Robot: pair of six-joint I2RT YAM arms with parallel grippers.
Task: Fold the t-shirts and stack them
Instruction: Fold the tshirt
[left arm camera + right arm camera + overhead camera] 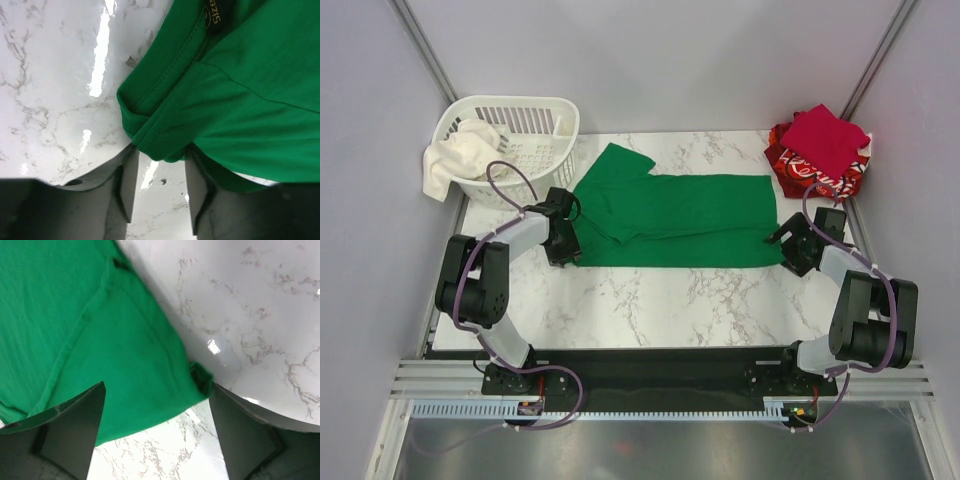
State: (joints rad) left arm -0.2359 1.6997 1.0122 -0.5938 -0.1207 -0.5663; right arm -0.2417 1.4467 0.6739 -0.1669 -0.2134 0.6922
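Your green t-shirt [690, 220] lies flat on the marble counter [650, 300], folded into a long band that runs left to right between the two arms. One sleeve sticks out toward the back at its left end.

Your left gripper [160, 160] sits low at the collar end. In the left wrist view its fingers [129, 180] stand partly apart, with bare counter showing between them further back. A bunched fold of the green cloth fills the gap right at their tips. You cannot tell from these views whether that fold is pinched or only resting between them. The black neck label [215, 12] shows at the top edge of that view.

Your right gripper [157, 390] is at the opposite end, by the hem, and it is spread wide. Its two fingers straddle the near corner of the shirt. The cloth's crumpled corner touches the inner face of one finger [240, 425], while the other stands over the fabric with nothing clamped.

At the back right corner of the counter, the crimson t-shirt [825, 138] rests folded on top of the red t-shirt with white print [800, 170]. At the back left stands the white slatted basket [535, 105], with a white cloth [455, 160] draped over its left rim.
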